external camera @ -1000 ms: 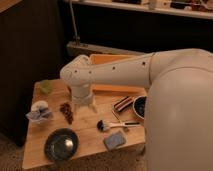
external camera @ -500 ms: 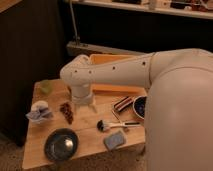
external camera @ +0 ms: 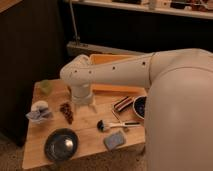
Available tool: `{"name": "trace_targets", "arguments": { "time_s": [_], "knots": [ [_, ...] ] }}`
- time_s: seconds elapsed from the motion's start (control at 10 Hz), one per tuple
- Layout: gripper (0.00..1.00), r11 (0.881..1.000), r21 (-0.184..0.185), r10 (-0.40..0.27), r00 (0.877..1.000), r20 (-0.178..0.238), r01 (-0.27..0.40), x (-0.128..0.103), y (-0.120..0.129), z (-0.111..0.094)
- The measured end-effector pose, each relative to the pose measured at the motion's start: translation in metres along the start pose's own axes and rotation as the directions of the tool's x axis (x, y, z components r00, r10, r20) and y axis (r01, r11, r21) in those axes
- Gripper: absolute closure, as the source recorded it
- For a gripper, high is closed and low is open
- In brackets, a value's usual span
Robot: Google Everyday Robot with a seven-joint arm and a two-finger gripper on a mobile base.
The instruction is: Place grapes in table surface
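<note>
Grapes (external camera: 66,112) lie on table surface (external camera: 90,134); pincer (external camera: 84,101) well above.

On the counter (external camera: 89,134) the grapes (external camera: 66,112) lie near the left edge, just left of the tool (external camera: 84,101). A bowl (external camera: 61,145) stands before them, toward the front-left corner. A tray (external camera: 107,59) lies along the back edge, a brush (external camera: 112,124) right of the bowl.

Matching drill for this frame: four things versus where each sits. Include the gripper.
1. small bunch of dark reddish-purple grapes
2. round dark bowl
3. black-bristled brush
4. gripper

A. near image-left corner of the light-brown wooden table surface
B. just image-right of the grapes
C. between pale crumpled cloth and gripper
D. beside the grey-blue sponge

Pairs: 1-C, 2-A, 3-D, 4-B
</note>
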Motion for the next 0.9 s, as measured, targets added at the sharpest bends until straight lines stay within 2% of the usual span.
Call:
{"name": "trace_targets", "arguments": {
  "time_s": [0.2,0.3,0.4,0.5,0.6,0.7,0.8,0.9],
  "knots": [
    [0.35,1.0,0.0,-0.001,1.0,0.0,0.001,0.0,0.0,0.0],
    [0.35,1.0,-0.016,-0.017,1.0,0.008,0.017,-0.001,0.001,0.0],
    [0.35,0.997,-0.055,-0.06,0.998,0.03,0.061,-0.007,0.005,-0.001],
    [0.35,0.983,-0.13,-0.12,0.99,0.071,0.128,-0.018,0.012,-0.004],
    [0.35,0.972,-0.172,-0.147,0.984,0.098,0.163,-0.027,0.022,-0.006],
    [0.35,0.952,-0.227,-0.178,0.975,0.133,0.204,-0.042,0.038,-0.01],
    [0.35,0.935,-0.26,-0.203,0.965,0.166,0.241,-0.058,0.056,-0.014],
    [0.35,0.92,-0.274,-0.23,0.952,0.2,0.28,-0.074,0.076,-0.017]
  ]
}}
